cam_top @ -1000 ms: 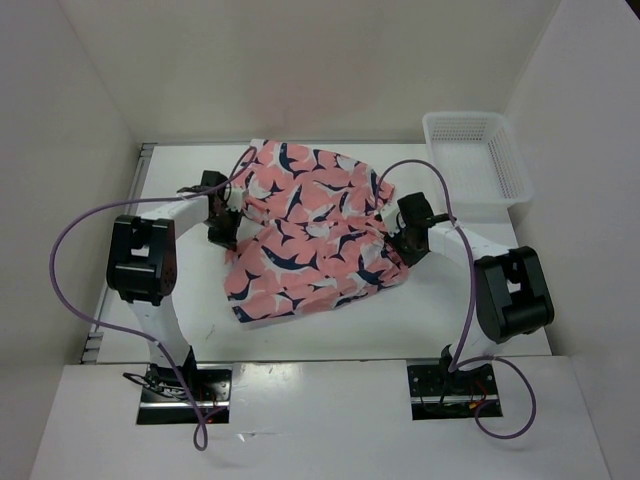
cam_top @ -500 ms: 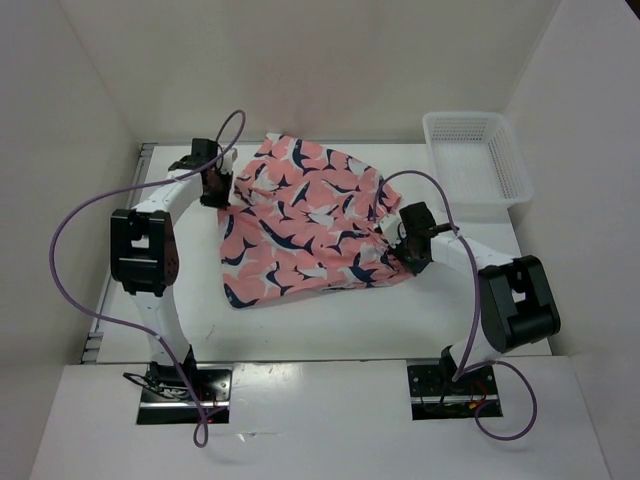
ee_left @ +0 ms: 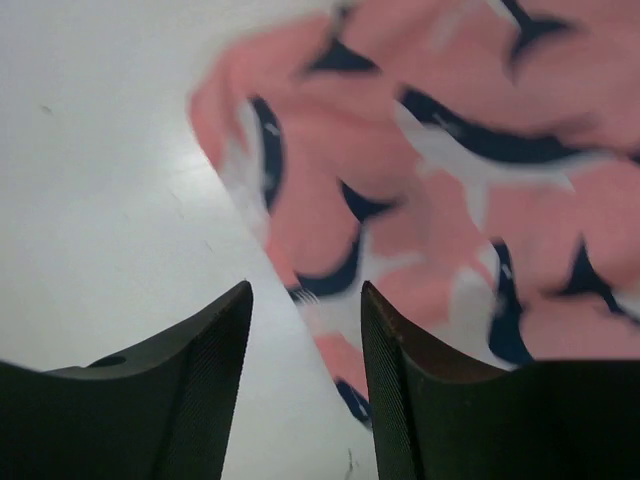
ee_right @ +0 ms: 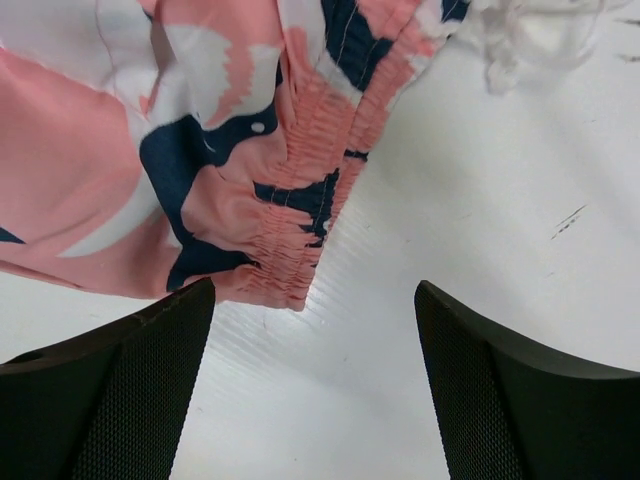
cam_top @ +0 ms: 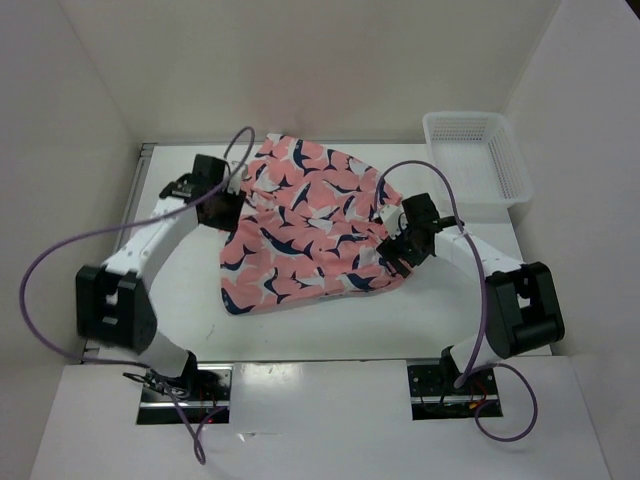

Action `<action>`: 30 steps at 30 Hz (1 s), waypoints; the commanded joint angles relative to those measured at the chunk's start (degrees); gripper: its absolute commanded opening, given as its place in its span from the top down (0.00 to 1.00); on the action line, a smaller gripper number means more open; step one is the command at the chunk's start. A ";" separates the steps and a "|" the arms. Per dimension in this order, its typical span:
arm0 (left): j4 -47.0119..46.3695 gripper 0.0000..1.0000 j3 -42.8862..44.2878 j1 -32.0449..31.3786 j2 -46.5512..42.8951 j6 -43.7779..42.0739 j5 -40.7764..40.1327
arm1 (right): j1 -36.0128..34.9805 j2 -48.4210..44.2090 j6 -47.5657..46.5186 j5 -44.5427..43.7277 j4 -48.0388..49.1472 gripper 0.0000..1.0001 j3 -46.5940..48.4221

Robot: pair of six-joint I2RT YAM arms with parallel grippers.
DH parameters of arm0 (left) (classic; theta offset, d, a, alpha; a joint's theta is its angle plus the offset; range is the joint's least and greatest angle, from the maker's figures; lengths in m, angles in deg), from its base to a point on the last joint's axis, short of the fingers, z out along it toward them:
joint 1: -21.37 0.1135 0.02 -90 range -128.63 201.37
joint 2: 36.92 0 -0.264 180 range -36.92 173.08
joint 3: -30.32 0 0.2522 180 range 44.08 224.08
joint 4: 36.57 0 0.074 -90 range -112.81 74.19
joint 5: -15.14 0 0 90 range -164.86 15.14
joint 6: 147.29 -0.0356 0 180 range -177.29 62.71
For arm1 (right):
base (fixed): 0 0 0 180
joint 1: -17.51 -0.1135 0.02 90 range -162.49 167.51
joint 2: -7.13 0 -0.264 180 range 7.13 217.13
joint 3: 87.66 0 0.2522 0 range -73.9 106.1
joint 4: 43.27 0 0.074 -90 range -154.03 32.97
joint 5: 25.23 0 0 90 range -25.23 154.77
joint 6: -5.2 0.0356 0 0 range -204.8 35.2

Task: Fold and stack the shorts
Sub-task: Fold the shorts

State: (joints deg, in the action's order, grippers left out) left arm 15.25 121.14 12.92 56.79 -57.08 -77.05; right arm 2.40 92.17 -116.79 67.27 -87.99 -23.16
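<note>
- Looking down from above, I see the shorts (cam_top: 310,225) lying mostly flat on the table (cam_top: 190,300), between my two arms. The white basket (cam_top: 478,150) is off at the far right, well apart from them.
- My left gripper (ee_left: 305,290) is at the left edge of the shorts. Its jaws are partly apart and nothing is between them. Past them I see only table and the cloth edge.
- My right gripper (ee_right: 312,288) is at the right edge, just beside the stretchy waistband (ee_right: 300,190). Its jaws are spread wide and hold nothing.
- I think the next step is to grab an edge and fold the shorts over.
- The cloth is soft and has layers. If I pinch too high, I may catch only the top layer, and the fold would come out messy.
- If I come down off the edge, the jaws would close on bare table and miss.
- The waistband is bumpy and bunched. It could slip out of the right jaws when I lift.
- The shorts lie a bit crooked. If both arms do not lift together, the cloth could twist or bunch up.
- The left wrist view is blurry, so I cannot tell how close that gripper is to the cloth. I would go slow there.
</note>
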 commanded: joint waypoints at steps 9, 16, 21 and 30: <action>11.42 0.40 -30.29 -22.83 -21.38 -0.21 -1.06 | -0.27 -2.51 -6.24 -0.31 -1.30 0.14 4.54; 5.18 0.37 -35.57 -26.36 -16.90 -0.21 -5.71 | -0.27 -4.61 -11.42 -1.00 -4.19 0.14 3.84; -2.62 0.37 -38.47 -26.36 -13.04 -0.21 -12.28 | -0.27 -7.51 -14.86 1.89 -7.26 0.14 2.08; -2.82 0.95 -30.39 -24.42 -5.11 -0.21 -9.05 | -9.22 -8.13 -19.87 -0.12 -6.22 0.16 -4.33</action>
State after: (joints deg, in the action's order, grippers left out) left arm 16.35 90.30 -12.04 51.44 -57.26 -87.92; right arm -2.41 85.06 -133.84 67.95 -93.83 -25.15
